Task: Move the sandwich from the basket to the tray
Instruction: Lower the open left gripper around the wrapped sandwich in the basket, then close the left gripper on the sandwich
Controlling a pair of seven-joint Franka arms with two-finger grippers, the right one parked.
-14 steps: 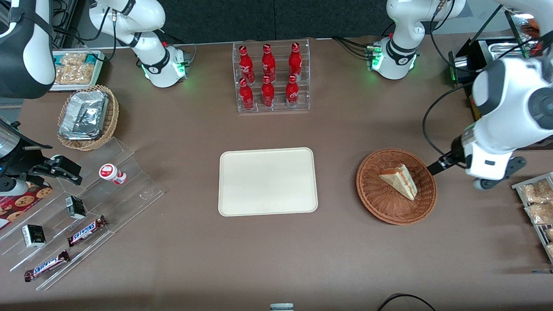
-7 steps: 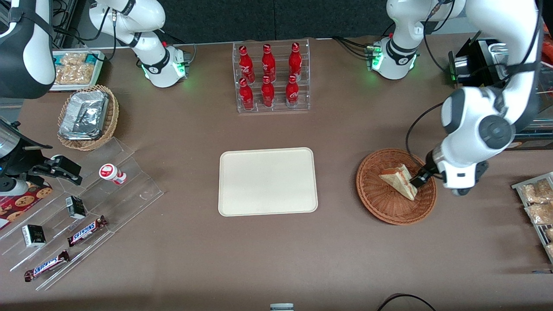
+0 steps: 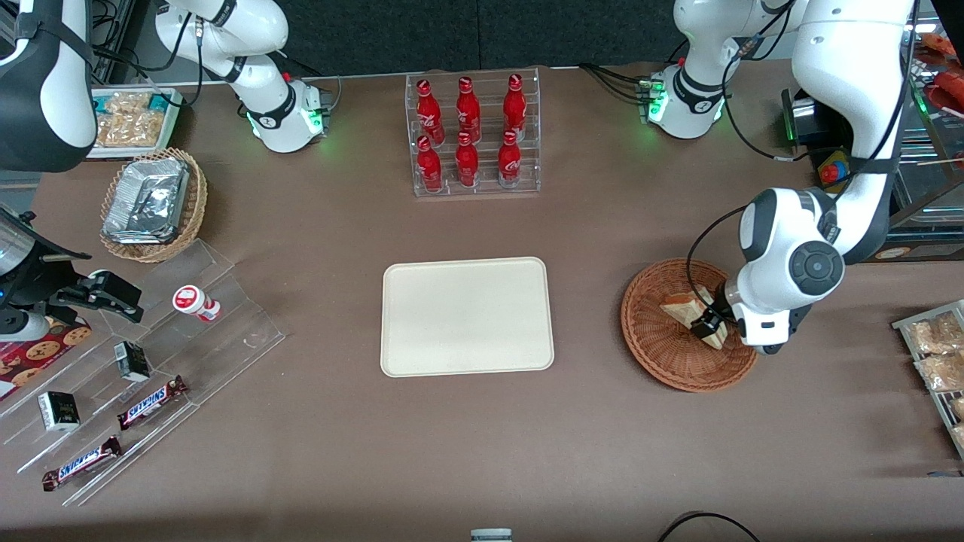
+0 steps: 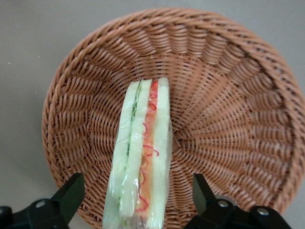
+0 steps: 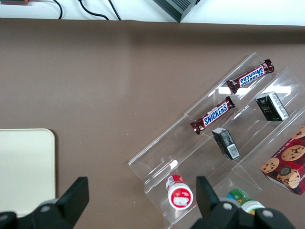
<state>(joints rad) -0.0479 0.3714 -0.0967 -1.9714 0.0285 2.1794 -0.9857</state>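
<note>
The sandwich is a wrapped wedge of white bread with red-pink and green filling, lying in the round reddish-brown basket toward the working arm's end of the table. In the left wrist view the sandwich stands on edge in the basket. My left gripper hangs over the sandwich's end nearer the working arm. It is open, one black finger on each side of the sandwich, with clear gaps between. The cream-beige tray lies flat at the table's middle, bare.
A clear rack of red bottles stands farther from the front camera than the tray. Toward the parked arm's end are stepped acrylic racks with snack bars and an oval basket of foil trays. Wrapped snacks lie beside the round basket.
My left gripper has swung in from beside the basket to over the sandwich and come down toward it. The sandwich and basket have not moved.
</note>
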